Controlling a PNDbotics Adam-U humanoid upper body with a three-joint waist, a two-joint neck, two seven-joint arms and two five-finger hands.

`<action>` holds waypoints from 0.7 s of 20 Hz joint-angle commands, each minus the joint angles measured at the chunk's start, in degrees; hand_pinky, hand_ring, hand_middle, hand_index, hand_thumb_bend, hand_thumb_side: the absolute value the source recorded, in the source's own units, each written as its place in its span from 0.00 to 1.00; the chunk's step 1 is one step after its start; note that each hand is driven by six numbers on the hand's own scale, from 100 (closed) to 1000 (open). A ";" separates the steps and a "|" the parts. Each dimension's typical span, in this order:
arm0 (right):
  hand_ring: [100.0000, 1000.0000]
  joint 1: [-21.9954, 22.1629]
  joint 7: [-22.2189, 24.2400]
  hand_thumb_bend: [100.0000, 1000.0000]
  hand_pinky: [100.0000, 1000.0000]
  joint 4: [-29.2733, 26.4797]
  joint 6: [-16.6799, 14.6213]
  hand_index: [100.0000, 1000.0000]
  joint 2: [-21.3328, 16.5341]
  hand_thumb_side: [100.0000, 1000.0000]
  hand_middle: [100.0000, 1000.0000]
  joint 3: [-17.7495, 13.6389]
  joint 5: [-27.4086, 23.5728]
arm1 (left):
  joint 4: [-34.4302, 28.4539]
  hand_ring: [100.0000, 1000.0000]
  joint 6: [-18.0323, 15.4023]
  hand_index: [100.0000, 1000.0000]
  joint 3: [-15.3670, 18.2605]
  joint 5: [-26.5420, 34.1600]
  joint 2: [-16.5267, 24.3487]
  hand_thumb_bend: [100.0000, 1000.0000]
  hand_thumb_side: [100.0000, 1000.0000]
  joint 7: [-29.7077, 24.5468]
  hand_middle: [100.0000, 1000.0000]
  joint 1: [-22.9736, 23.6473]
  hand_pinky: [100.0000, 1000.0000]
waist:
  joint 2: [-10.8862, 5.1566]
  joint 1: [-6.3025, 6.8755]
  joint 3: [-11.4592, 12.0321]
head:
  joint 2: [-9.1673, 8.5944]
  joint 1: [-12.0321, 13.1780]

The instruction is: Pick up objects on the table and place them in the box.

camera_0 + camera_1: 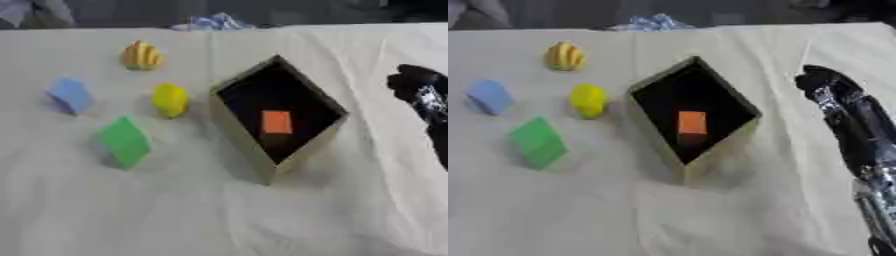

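Note:
An open box [234, 125] with a dark inside stands on the white cloth, one corner toward me. An orange block [276, 122] lies in it. To its left lie a yellow rounded piece [170, 99], a green block [124, 141], a blue block [70, 95] and a yellow striped round thing [141, 55] farther back. My right hand [822, 80] hangs at the right of the box, apart from it, with nothing in it that I can see; its arm [859, 130] runs down to the lower right. My left hand shows in neither view.
The white cloth [175, 210] covers the whole table, with wide bare room in front. A blue-and-white crumpled thing [214, 22] lies at the far edge.

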 commanded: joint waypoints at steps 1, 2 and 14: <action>0.84 -0.28 0.23 0.00 0.92 -0.99 -0.08 0.83 -2.04 0.71 0.73 -0.58 0.36 | -1.06 0.72 0.85 0.83 -1.47 -1.23 11.22 0.30 0.73 -1.74 0.68 -0.54 0.75 | -0.56 0.24 -0.05 | -0.36 0.02; 0.84 -0.26 0.23 0.00 0.92 -1.01 -0.09 0.83 -2.20 0.71 0.73 -0.58 0.45 | -1.06 0.72 1.26 0.83 -2.02 -1.33 14.41 0.30 0.73 -2.42 0.68 -0.41 0.75 | -0.47 0.35 -0.07 | -0.38 -0.03; 0.84 -0.18 0.50 0.00 0.92 -1.14 -0.13 0.83 -4.15 0.71 0.73 -0.22 1.25 | -0.51 0.73 5.47 0.86 -9.44 -5.05 39.50 0.36 0.76 -19.90 0.71 -1.92 0.77 | 0.19 1.54 0.75 | -0.65 -1.04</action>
